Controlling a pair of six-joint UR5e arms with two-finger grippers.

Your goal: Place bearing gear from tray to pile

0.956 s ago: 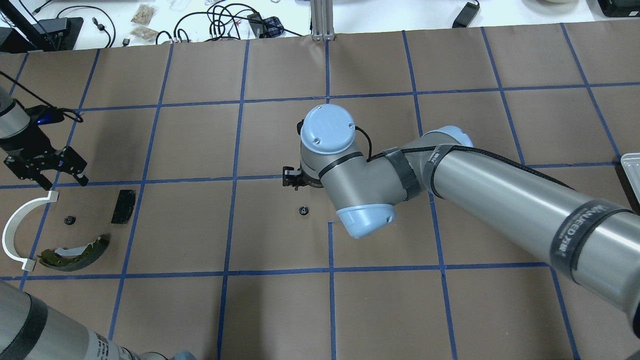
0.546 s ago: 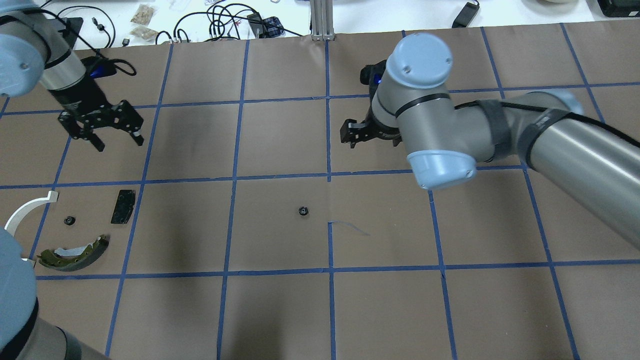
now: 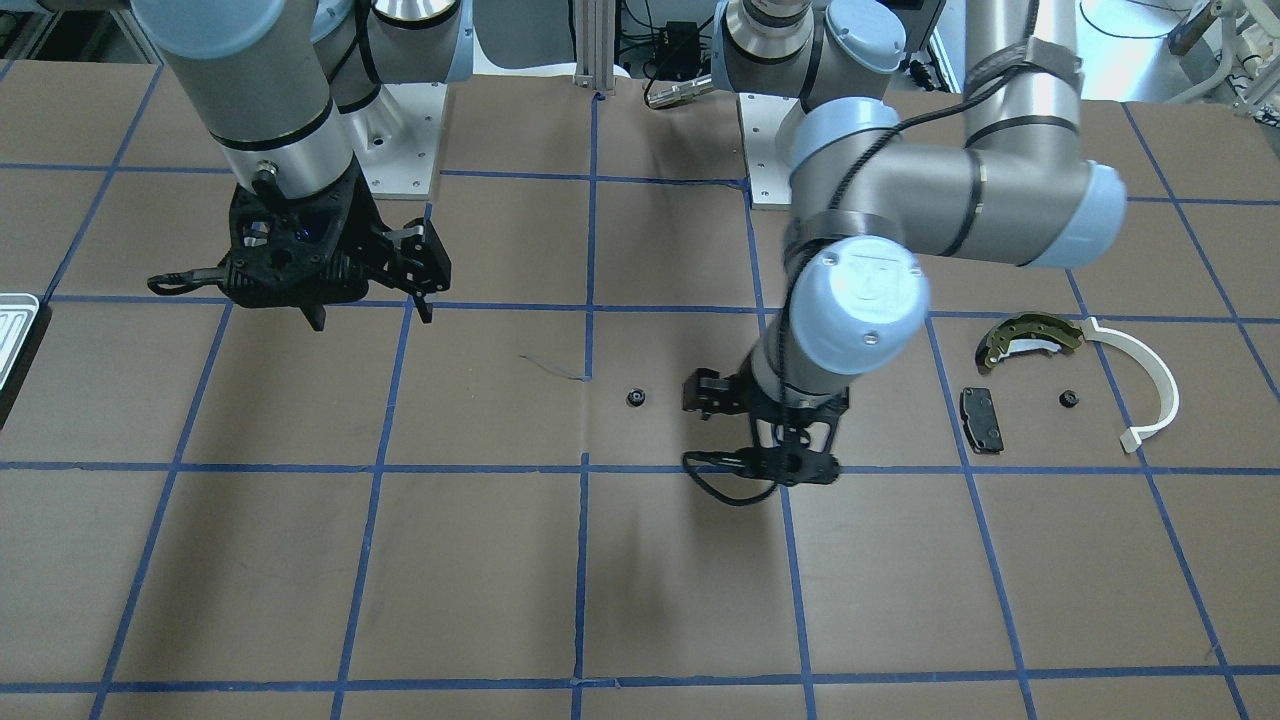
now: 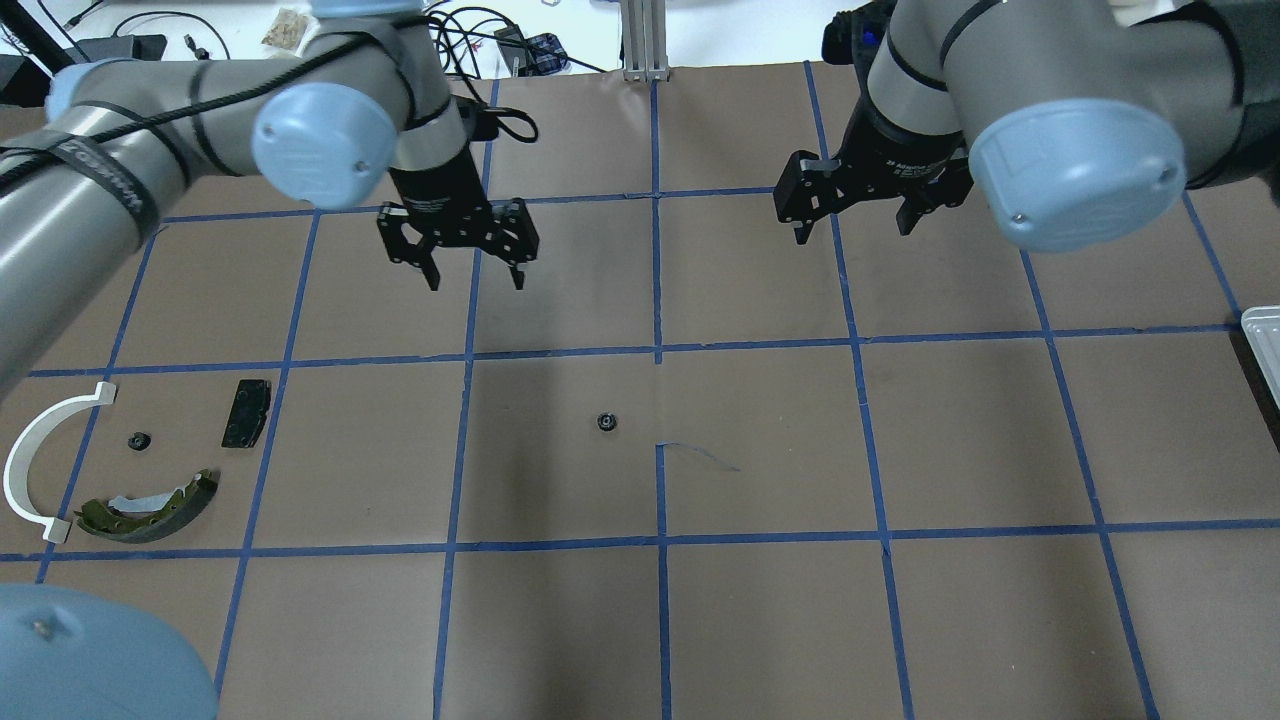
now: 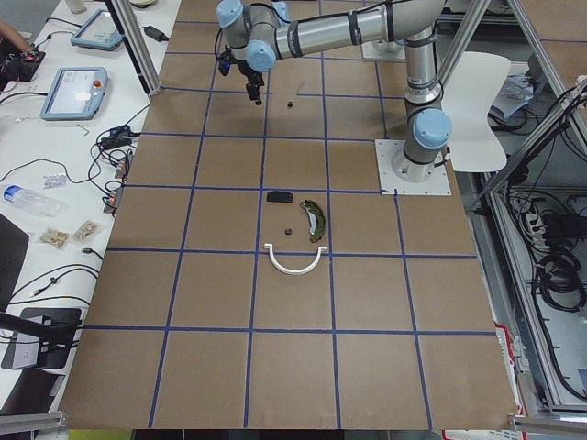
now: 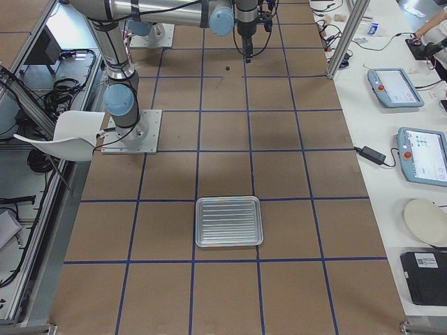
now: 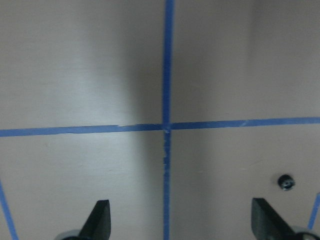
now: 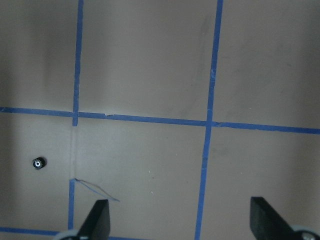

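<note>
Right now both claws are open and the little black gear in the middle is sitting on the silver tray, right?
Not quite. The left claw and right claw are open, but the little black gear lies on the brown table, not on the silver tray. The overhead view shows it: the tray is off at the right edge.

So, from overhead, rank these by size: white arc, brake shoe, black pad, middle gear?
1. white plastic arc, largest
2. brake shoe, close behind
3. black brake pad
4. bearing gear at mid-table, smallest
</note>
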